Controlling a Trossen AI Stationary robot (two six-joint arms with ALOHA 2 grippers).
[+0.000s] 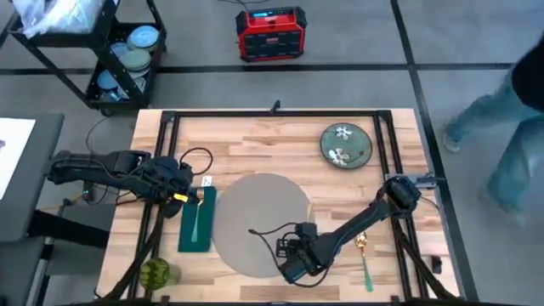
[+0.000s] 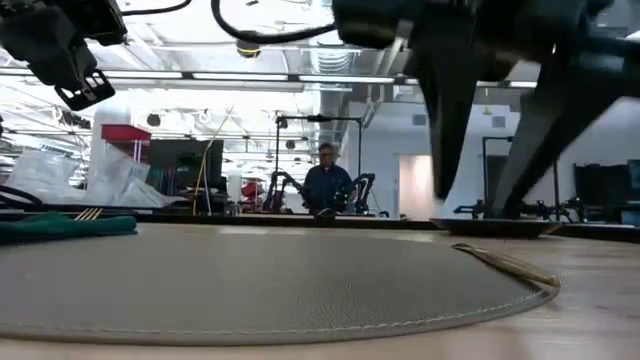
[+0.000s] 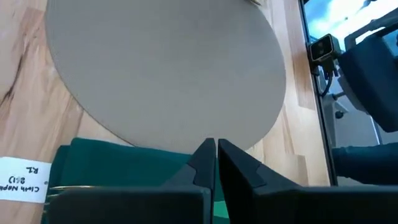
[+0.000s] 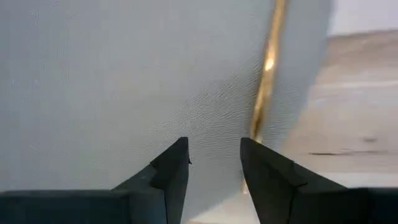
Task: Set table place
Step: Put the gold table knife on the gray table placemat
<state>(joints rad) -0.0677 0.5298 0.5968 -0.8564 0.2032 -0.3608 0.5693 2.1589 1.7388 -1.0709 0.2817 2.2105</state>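
Gleaming beside the right end effector — a gold utensil, wrist and low views

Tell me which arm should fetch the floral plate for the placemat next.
Right, probably. The plate sits on the table's far right, on the right arm's side. The right gripper is open and empty over the placemat; the left gripper is shut above the green napkin.

White paper tag at the edge of the green napkin, left wrist view: print shows upside down. Reads roughly "Cloth Napk…", with a second line of short characters, not legible. Tag sits at 9 o'clock from gripper. No other readable text anywhere.
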